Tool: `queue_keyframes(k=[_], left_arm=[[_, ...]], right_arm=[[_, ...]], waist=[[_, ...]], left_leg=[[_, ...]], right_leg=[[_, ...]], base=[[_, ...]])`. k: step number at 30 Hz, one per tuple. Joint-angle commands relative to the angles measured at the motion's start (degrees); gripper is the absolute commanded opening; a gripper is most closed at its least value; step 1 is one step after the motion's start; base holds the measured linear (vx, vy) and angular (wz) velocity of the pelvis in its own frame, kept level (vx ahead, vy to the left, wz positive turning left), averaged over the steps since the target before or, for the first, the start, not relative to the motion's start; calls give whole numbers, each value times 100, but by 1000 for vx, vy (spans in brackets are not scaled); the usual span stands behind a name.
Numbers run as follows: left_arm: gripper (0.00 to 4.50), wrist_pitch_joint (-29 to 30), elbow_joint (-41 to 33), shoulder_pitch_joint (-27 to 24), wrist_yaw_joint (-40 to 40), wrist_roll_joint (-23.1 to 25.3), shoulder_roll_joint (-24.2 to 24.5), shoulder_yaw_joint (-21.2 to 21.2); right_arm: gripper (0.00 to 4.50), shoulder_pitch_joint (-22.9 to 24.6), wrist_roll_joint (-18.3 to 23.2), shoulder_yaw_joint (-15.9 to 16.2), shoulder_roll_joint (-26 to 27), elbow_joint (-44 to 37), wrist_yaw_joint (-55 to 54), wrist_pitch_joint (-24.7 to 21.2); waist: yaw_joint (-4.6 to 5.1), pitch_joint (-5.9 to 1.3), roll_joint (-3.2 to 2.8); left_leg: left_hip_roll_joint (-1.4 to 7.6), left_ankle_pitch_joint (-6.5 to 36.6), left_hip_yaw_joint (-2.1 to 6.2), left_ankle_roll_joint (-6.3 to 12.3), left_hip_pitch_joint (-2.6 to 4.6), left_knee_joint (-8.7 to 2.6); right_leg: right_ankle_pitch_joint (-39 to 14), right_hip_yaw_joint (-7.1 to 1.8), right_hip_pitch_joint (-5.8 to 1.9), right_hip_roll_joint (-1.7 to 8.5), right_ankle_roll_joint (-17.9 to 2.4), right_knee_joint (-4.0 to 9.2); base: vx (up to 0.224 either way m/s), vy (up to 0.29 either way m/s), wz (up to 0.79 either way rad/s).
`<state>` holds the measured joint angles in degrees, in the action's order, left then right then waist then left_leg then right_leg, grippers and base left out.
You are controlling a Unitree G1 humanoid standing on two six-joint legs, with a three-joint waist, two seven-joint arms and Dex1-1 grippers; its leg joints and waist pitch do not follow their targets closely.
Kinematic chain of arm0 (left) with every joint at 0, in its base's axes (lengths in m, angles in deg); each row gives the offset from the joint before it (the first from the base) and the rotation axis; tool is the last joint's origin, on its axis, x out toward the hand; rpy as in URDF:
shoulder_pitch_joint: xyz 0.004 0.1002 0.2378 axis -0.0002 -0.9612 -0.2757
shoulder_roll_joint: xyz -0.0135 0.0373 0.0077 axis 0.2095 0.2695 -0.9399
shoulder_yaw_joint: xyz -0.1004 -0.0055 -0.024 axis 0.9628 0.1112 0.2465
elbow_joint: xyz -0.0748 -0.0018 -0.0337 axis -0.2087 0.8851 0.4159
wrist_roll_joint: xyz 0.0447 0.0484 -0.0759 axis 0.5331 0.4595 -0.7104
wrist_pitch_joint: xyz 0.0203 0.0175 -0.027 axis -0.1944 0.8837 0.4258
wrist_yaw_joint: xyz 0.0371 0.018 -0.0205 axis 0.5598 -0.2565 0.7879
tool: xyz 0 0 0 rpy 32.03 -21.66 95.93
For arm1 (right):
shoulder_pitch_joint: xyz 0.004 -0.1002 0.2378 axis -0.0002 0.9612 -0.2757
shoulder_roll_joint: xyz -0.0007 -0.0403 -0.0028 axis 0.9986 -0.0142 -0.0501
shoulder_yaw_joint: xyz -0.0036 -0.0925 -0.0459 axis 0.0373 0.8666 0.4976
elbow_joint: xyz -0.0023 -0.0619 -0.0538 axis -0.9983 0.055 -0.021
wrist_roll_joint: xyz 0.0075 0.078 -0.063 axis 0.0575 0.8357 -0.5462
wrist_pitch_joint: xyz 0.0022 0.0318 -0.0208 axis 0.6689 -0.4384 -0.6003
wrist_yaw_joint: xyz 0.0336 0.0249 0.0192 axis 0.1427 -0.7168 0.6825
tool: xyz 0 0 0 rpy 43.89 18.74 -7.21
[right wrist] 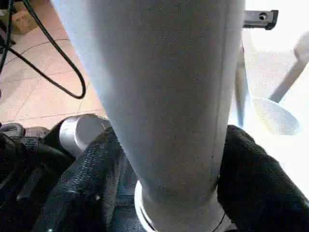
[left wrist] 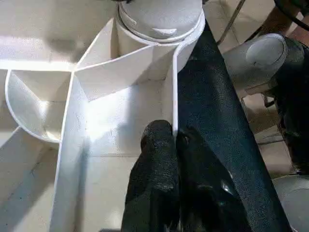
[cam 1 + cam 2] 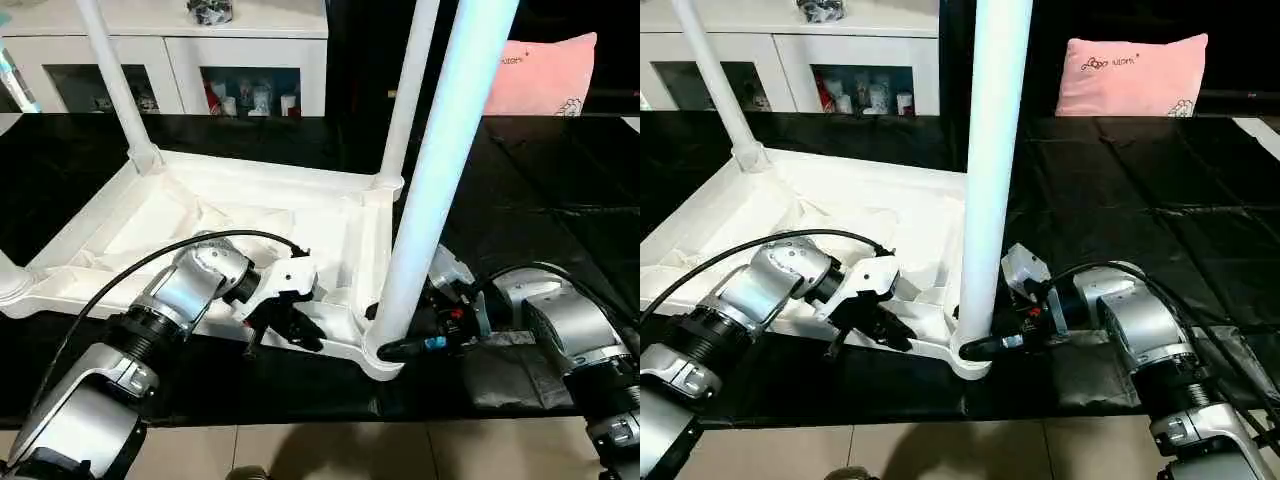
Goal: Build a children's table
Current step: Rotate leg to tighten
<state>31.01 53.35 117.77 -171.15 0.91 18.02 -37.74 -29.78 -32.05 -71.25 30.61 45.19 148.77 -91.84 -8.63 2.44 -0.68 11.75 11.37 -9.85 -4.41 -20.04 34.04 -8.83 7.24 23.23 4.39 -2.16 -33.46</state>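
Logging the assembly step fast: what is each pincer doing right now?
Left pincer: closed on the side wall of the tabletop, beside the near corner socket.
Right pincer: fingers either side of the near leg at its base; grip cannot be told.

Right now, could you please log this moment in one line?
left gripper: shut on tabletop rim | right gripper: around near leg | leg upright in socket

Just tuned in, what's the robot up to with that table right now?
The tabletop lies upside down on the black-covered bench, with legs standing in its corner sockets. The left gripper is shut on the tabletop's near rim beside the near right corner. The right gripper has its fingers on either side of the near right leg, low by its socket. Whether they press on the leg is not clear.
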Motion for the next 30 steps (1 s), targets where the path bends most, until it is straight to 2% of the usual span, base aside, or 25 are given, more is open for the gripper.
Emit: queue_keyframes(k=[1, 3, 4, 8, 14, 15, 17, 18, 19, 21, 22, 23, 25, 27, 28, 30], left_arm=[[0, -74, -221, 64, -243, -115, -27, -73], [0, -64, -222, 61, -241, -109, -22, -69], [0, -63, -222, 61, -241, -109, -22, -69], [0, 15, -245, 35, -211, -113, -10, -52], [0, 346, -206, 22, 254, -103, -78, 155], [0, 653, -206, 17, 695, -125, -189, 357], [0, 879, -256, -9, 1001, -154, -288, 492], [0, 1063, -304, -34, 1205, -189, -379, 583], [0, 1092, -306, -37, 1250, -192, -401, 599], [0, 1398, -339, -66, 1723, -218, -634, 763], [0, 1618, -285, -64, 2187, -231, -900, 906], [0, 1651, -274, -63, 2264, -232, -944, 928], [0, 1779, -211, -45, 2628, -224, -1140, 1029], [0, 1881, -18, 38, 3290, -235, -1491, 1224], [0, 1881, -18, 38, 3290, -235, -1491, 1224], [0, 1974, 162, 142, 3953, -253, -1899, 1390]], right_arm=[[263, -95, 46, 30, -12, -32, 68, -37], [263, -85, 56, 37, -2, -52, 71, -56], [238, -84, 57, 38, -2, -53, 72, -57], [216, -44, 89, 52, 9, -116, 60, -98], [208, 57, 113, -122, 183, -152, -456, -210], [207, 67, -21, -300, 426, 6, -1138, -117], [205, 39, -162, -403, 614, 170, -1699, -104], [203, 19, -267, -457, 751, 285, -2106, -125], [201, 17, -283, -463, 775, 300, -2171, -132], [200, 2, -438, -530, 1031, 443, -2840, -219], [200, -14, -534, -590, 1289, 527, -3418, -386], [199, -17, -549, -599, 1331, 539, -3510, -413], [199, -26, -625, -636, 1520, 575, -3923, -524], [198, -93, -795, -694, 1845, 726, -4644, -637], [197, -93, -795, -694, 1845, 726, -4644, -637], [197, -216, -934, -813, 2310, 936, -5492, -793]], waist=[[24, -394, 64], [22, -396, 60], [22, -397, 61], [19, -395, 55], [39, -381, 53], [50, -378, 43], [84, -368, 51], [105, -369, 50], [124, -376, 52], [231, -385, 50], [257, -388, 56], [308, -388, 62], [341, -395, 72], [360, -392, 53], [366, -382, 59], [368, -362, 43]], left_leg=[[184, 638, 18, 418, -1, -355], [187, 613, 19, 420, 0, -354], [188, 610, 19, 421, -2, -354], [185, 634, 18, 408, 1, -354], [171, 688, 21, 350, -2, -362], [163, 712, 23, 291, -4, -360], [144, 783, 27, 218, 12, -367], [137, 775, 36, 191, -4, -371], [139, 749, 33, 186, -7, -374], [134, 679, 44, 160, -20, -370], [127, 652, 42, 167, -30, -364], [112, 597, 39, 182, -45, -355], [91, 510, 34, 253, -61, -343], [93, 471, 26, 306, -50, -338], [84, 502, 14, 317, -39, -341], [92, 635, 19, 296, -9, -353]], right_leg=[[-1802, -338, -359, 438, -736, 378], [-1760, -341, -357, 438, -753, 368], [-1744, -341, -358, 439, -758, 367], [-1770, -340, -358, 439, -755, 371], [-1946, -328, -359, 438, -696, 402], [-2032, -325, -353, 444, -666, 411], [-2250, -309, -347, 441, -598, 446], [-2320, -306, -360, 442, -547, 440], [-2293, -310, -365, 442, -536, 440], [-2078, -304, -372, 436, -608, 424], [-2026, -309, -380, 434, -626, 414], [-1902, -308, -384, 421, -676, 401], [-1823, -310, -405, 423, -682, 403], [-1784, -311, -385, 407, -701, 408], [-1847, -308, -367, 402, -693, 435], [-2074, -298, -348, 407, -656, 469]], base=[[0, 0, 0], [0, 0, 0], [0, 0, 0], [0, 0, 0], [0, 0, 0], [0, 0, 0], [0, 0, 0], [0, 0, 0], [0, 0, 0], [0, 0, 0], [0, 0, 0], [0, 0, 0], [0, 0, 0], [0, 0, 0], [0, 0, 0], [0, 0, 0]])
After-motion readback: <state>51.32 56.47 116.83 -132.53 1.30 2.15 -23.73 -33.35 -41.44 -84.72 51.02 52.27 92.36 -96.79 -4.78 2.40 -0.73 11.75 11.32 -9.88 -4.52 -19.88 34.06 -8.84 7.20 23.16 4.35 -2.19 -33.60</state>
